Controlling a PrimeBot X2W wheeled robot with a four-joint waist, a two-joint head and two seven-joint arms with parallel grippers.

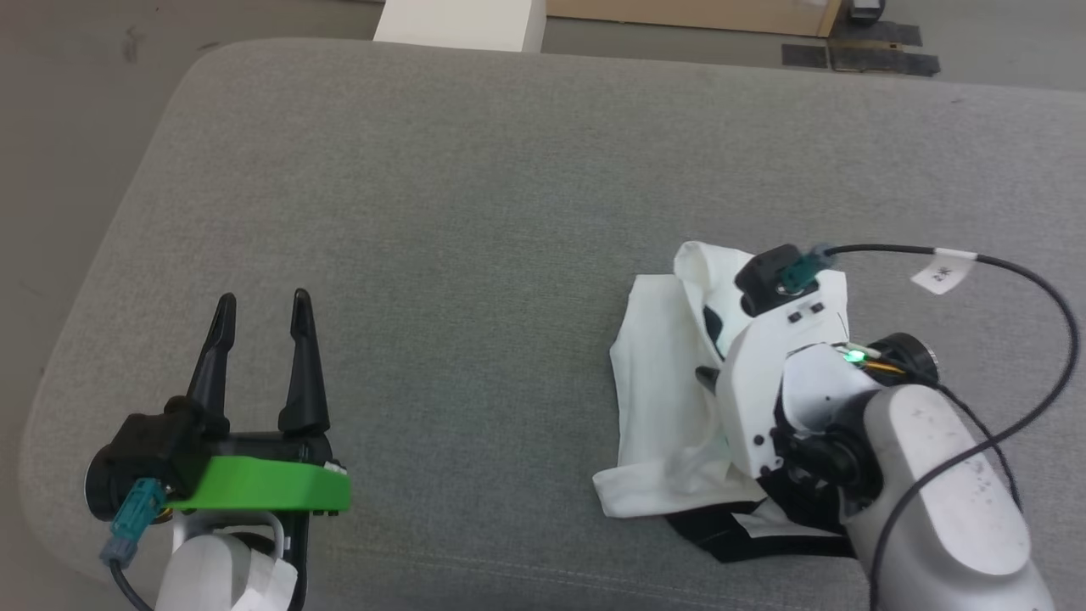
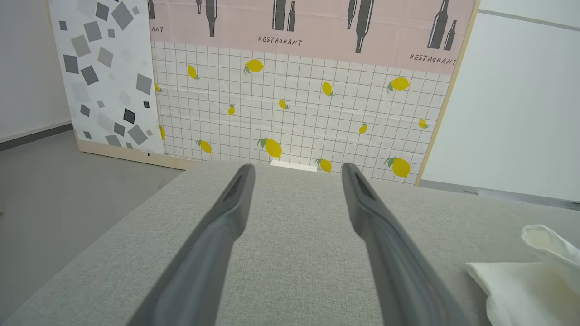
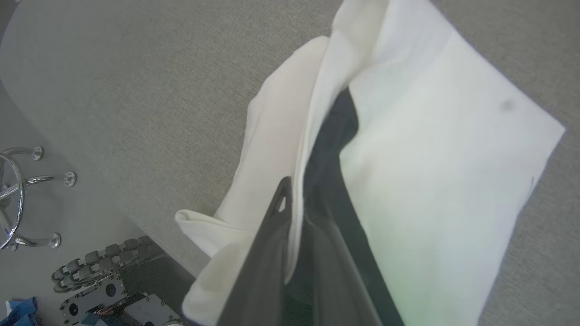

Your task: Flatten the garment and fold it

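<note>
Right gripper (image 3: 297,203) angled down, pinching the garment (image 1: 662,382); left gripper (image 1: 263,310) hovers, fingers spread

The left gripper (image 1: 264,299) has two long black fingers (image 1: 301,356) that get thin at the tips. Behind them is a bright green plate (image 1: 254,488) and a teal plug (image 1: 136,509). The right arm (image 1: 933,475) is white and grey with dark specks, small black screws (image 1: 758,441), a green light (image 1: 853,356) and a black cable (image 1: 1044,297) with a white tag (image 1: 943,273).

Pink panel (image 2: 317,27), far side: "RESTAURANT" printed twice in full beneath the bottle motifs, and a third instance cut off at left. Cable tag (image 1: 943,273), right: marking illegible.
</note>
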